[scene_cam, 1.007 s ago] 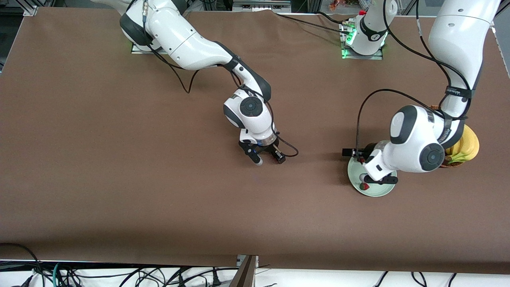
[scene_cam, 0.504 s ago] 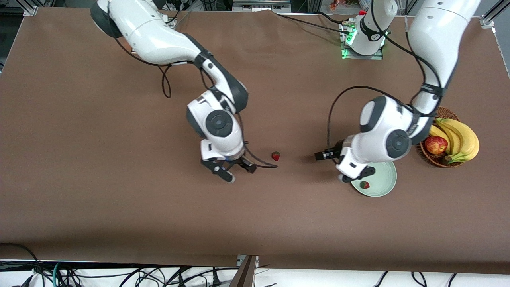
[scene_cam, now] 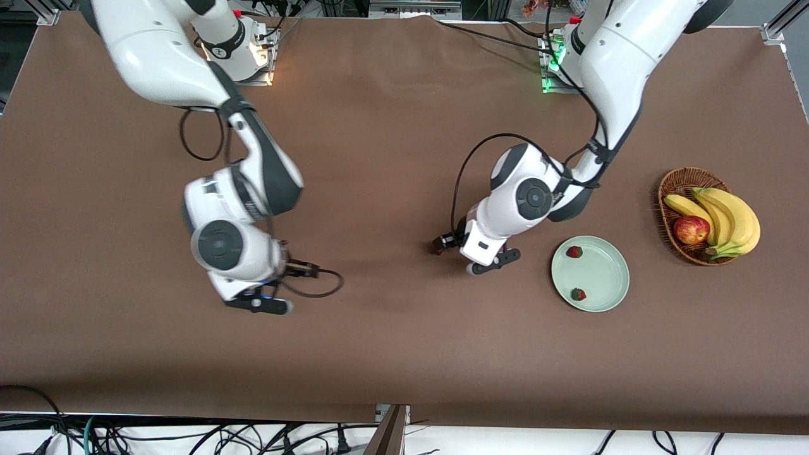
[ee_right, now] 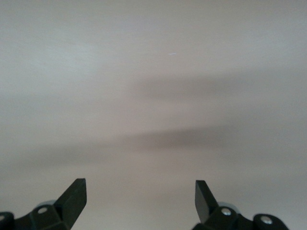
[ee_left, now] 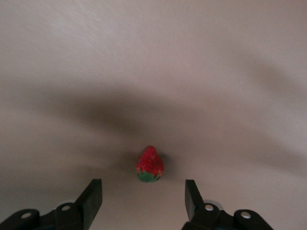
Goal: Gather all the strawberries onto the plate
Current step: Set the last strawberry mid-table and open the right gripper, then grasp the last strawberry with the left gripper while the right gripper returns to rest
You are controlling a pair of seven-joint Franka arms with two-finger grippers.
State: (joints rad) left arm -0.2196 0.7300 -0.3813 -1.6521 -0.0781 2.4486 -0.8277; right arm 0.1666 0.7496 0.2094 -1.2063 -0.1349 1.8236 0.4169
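Note:
Two strawberries lie in the pale mint-green plate. A third strawberry rests on the brown table, just ahead of my left gripper, whose fingers stand open with nothing between them. In the front view that berry is mostly hidden under the left wrist. My left gripper hangs low over the table between this berry and the plate. My right gripper is open and empty over bare table toward the right arm's end.
A brown wicker basket with bananas and a red-yellow apple stands beside the plate, toward the left arm's end of the table. A black cable loops from the right wrist.
My left gripper left the plate for the table's middle, uncovering a second berry in the plate. My right gripper opened and pulled away toward its own end, leaving a berry on the table.

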